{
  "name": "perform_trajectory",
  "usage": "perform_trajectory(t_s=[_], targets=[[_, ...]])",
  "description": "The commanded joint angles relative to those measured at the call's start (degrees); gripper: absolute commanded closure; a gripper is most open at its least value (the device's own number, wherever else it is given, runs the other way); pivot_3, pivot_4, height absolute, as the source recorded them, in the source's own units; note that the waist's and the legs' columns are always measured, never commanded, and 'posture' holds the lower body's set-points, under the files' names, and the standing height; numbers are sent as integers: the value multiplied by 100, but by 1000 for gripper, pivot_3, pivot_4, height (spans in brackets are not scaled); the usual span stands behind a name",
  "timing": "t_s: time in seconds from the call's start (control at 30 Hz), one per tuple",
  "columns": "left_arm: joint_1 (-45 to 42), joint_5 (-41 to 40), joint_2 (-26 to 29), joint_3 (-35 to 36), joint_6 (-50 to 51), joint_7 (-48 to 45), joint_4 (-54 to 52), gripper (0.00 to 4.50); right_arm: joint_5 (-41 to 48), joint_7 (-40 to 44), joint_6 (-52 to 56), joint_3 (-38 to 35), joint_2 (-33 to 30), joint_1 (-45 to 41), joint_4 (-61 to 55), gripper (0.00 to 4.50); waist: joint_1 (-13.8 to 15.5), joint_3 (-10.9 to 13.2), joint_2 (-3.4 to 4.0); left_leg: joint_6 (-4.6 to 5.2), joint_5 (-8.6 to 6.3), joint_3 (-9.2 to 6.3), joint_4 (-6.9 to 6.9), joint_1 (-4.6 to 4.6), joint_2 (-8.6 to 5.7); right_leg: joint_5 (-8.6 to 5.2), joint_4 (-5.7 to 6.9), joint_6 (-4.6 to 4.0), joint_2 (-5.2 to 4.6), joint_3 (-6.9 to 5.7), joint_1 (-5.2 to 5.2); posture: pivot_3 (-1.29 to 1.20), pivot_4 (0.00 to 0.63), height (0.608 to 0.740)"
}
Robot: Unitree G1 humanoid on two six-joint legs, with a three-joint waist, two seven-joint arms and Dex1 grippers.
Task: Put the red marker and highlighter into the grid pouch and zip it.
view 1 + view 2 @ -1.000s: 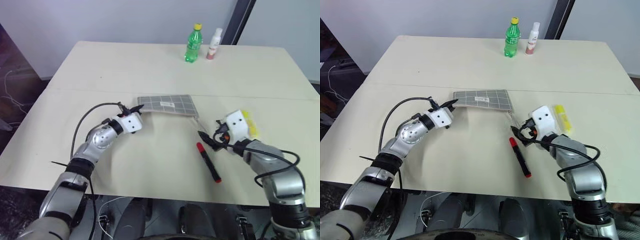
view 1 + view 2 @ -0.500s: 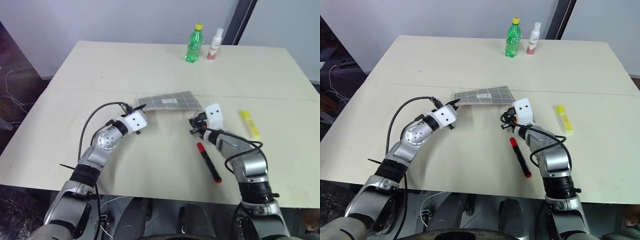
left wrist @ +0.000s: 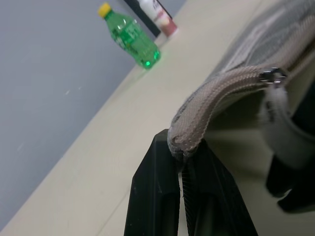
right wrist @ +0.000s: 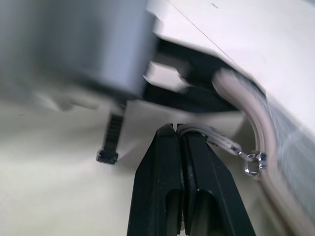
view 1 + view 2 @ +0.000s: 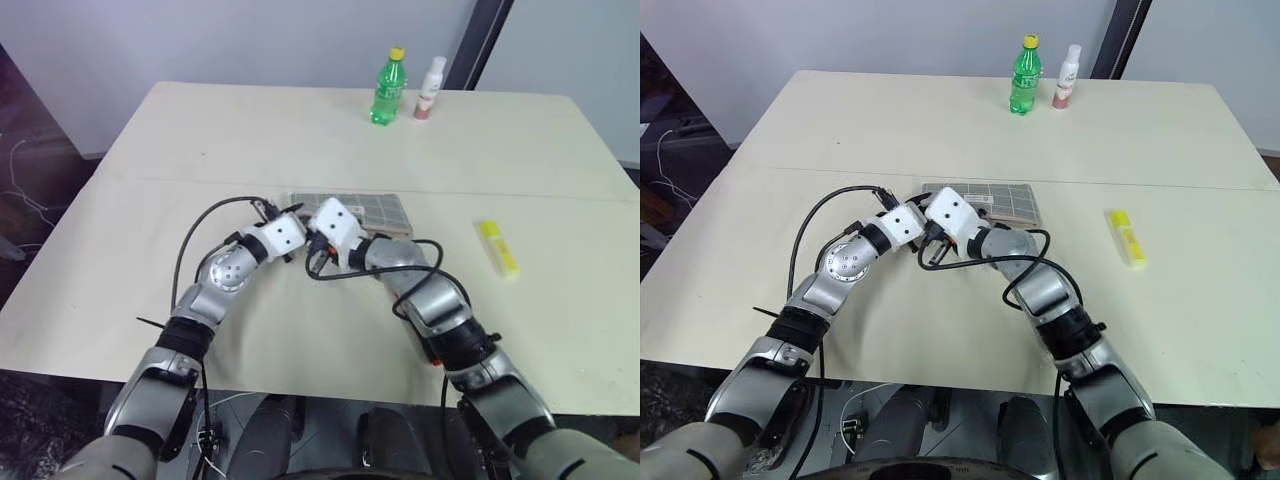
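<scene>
Unzipping step: left pincer (image 3: 181,162) clamps the grid pouch (image 5: 375,212) corner, right pincer (image 4: 178,132) closed on its zipper pull cord; next, let go of the cord.

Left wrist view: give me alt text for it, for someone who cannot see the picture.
The left gripper, its two black fingers shut, pinches the corner seam of the grey grid pouch, whose metal zipper slider sits near that held end. Behind, on the beige table, stand a green bottle and a white bottle.
</scene>
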Motion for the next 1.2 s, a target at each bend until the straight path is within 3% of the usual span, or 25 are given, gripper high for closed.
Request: perform_trajectory(t_s=[0.03, 0.07, 0.17, 0.4, 0.57, 0.7, 0.9, 1.2], targets=[[-189, 39, -26, -65, -198, 91, -52, 4500, -60, 169, -389, -4, 82, -192, 21, 4469, 8, 0, 0, -3, 2, -1, 0, -1, 0, 0, 1, 0, 0, 0, -1, 0, 150, 740], [-195, 43, -23, -61, -212, 97, -39, 4500, -76, 190, -423, -35, 70, -189, 44, 4469, 8, 0, 0, -11, 7, -1, 0, 0, 0, 0, 1, 0, 0, 0, 0, 0, 150, 740], [-111, -4, 35, 5, -238, 105, -124, 4500, 163, 342, -348, -405, -194, 216, -480, 3615, 23, 0, 0, -19, 11, -1, 0, -1, 0, 0, 0, 0, 0, 0, 0, 0, 150, 740], [184, -408, 38, 193, -255, -68, -372, 4500, 964, 360, 349, -1564, -828, 1597, -2294, 42, 22, 0, 0, -4, -2, 1, -2, -1, -2, 0, -3, 0, -9, 0, 2, 0, 150, 740], [196, -377, 85, 186, -408, 19, -375, 4500, 1987, -274, 822, -2874, -479, 2480, -3494, 42, 24, 0, -1, -6, -2, -1, -11, 0, 5, 0, -3, -1, -14, 1, -1, 0, 150, 740], [106, -510, 61, 179, -495, -106, -231, 4500, 1578, -869, 562, -3334, -573, 3040, -3652, 42, 42, 0, -1, -6, -3, 0, -10, -1, 1, 0, -12, -1, -14, 1, 1, 0, 150, 740], [-123, -510, 7, 114, -601, -187, 113, 4500, 841, -1953, 892, -3914, -954, 2911, -2618, 42, 37, 0, -1, -10, 0, 6, -9, 0, -2, 2, -12, -4, -17, 1, 1, 0, 150, 740], [-197, -320, 26, 11, -753, -234, 222, 4500, 1250, -1237, 958, -4618, -1948, 2854, -757, 42, 31, 0, -1, 7, 6, 7, -5, 1, -2, 2, -13, -3, -14, -2, 10, 0, 150, 740]])
